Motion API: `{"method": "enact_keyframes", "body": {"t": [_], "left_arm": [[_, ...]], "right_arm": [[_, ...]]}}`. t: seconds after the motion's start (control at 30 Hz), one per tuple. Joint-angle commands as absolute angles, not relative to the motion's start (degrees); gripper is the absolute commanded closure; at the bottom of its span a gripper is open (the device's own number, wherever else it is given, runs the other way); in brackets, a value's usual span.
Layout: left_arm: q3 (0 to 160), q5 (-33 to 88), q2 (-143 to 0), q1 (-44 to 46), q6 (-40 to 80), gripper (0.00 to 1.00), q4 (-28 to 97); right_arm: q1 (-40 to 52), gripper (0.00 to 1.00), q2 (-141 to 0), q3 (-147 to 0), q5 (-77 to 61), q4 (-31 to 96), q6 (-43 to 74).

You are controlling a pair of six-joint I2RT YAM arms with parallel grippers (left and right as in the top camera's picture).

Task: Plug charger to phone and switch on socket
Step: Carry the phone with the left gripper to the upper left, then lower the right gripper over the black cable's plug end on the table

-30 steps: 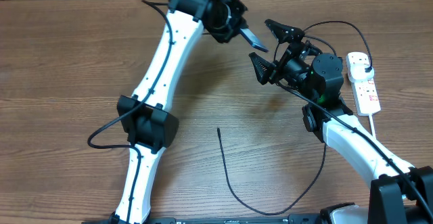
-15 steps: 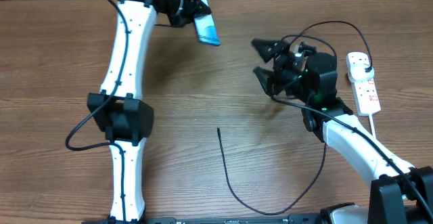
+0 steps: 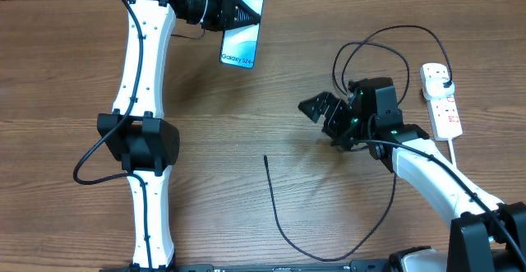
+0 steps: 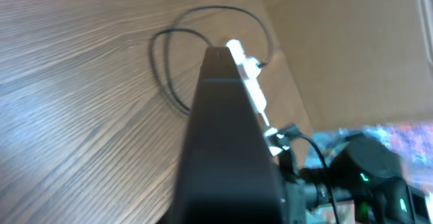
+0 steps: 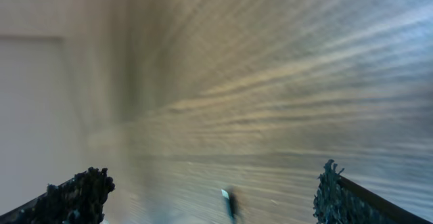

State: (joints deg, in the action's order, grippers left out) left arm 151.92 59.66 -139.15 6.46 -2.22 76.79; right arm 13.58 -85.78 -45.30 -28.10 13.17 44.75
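Holding the phone (image 3: 243, 40): left tool (image 3: 233, 11), clamped narrow on the left long side of the handset.

- Phone: lit light blue screen turned up to the overhead camera, "Galaxy S24" legible. It sits at the far side of the desk (image 3: 66, 182), left of centre, well apart from the other items. In the left wrist view it shows only as a dark slab (image 4: 223, 149) filling the middle.
- Right tool (image 3: 323, 116): jaws spread wide, holding nothing, right of centre over bare wood. In the right wrist view the two fingers (image 5: 74, 197) stand at opposite lower corners. A small blurred dark object lies between them; what it is cannot be told.
- Charger (image 3: 283, 227): thin black cable. Its free connector tip (image 3: 265, 157) lies on the desk at centre, touching nothing. The cable curves toward the near edge, then runs up the right side into loops (image 3: 386, 46) beside the socket.
- Socket (image 3: 444, 103): white strip at the right edge, red markings on top, white plug (image 3: 444, 76) seated at its far end, white cord (image 3: 454, 150) trailing toward the near edge.
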Motion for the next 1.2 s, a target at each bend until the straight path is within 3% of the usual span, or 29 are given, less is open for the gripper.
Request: {"method": "enact_keyframes", "body": {"t": [0.0,0.23,0.53,0.87,1.17], "left_arm": [[152.4,68.3,-139.0,5.4,-12.7,0.96,77.5],[152.4,68.9,-139.0,3.9,-12.8,0.96,77.5],[152.4,68.8,-139.0,2.5,-12.4,0.96,77.8],[152.4,68.4,-139.0,2.4,-12.0,0.96,78.2],[152.4,68.4,-139.0,2.4,-11.1,0.96,78.2]], "right_arm": [[13.6,0.00,-85.3,-46.1,-28.0,15.4,34.5],[15.5,0.00,-85.3,-47.2,-18.0,22.9,32.7],[30.2,0.00,-85.3,-56.9,1.4,36.5,31.4],[39.9,0.00,-87.2,-58.3,5.1,38.9,29.5],[43.5,0.00,-98.8,-68.8,6.0,46.3,26.9]]}}
